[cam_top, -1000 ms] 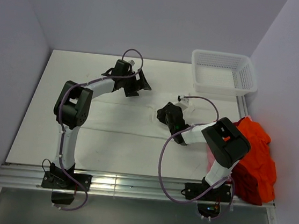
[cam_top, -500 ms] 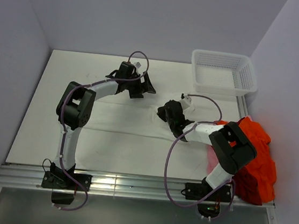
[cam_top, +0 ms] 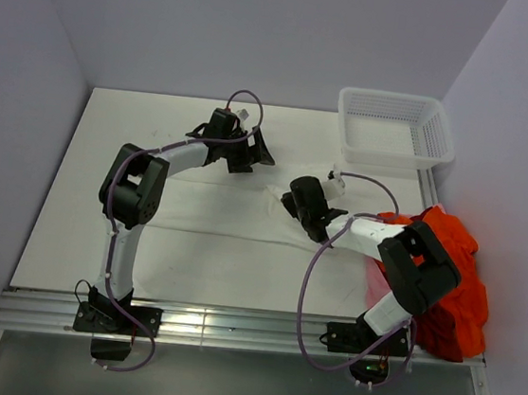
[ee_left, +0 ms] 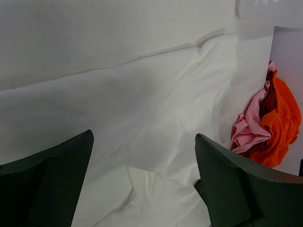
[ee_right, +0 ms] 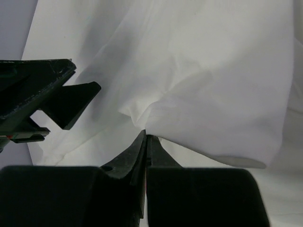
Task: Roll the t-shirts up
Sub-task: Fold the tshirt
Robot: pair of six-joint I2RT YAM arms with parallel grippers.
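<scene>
A white t-shirt (cam_top: 214,213) lies spread flat across the middle of the table. My right gripper (cam_top: 290,201) is shut on a raised fold of the t-shirt's right part; in the right wrist view the gripper (ee_right: 146,135) has its jaws pressed together on the cloth (ee_right: 203,80). My left gripper (cam_top: 257,157) is open and empty, just above the shirt's far edge. In the left wrist view this gripper (ee_left: 144,182) has its fingers wide apart over the wrinkled white cloth (ee_left: 142,118). A heap of orange-red t-shirts (cam_top: 451,276) lies at the table's right edge.
A white plastic mesh basket (cam_top: 440,134) stands at the back right corner. A pink cloth (cam_top: 369,278) lies beside the orange heap, and also shows in the left wrist view (ee_left: 246,130). Walls close in on the left, back and right.
My right gripper has risen a little with the white fold in it. My left gripper shifted right along the shirt's far edge, then held still.
</scene>
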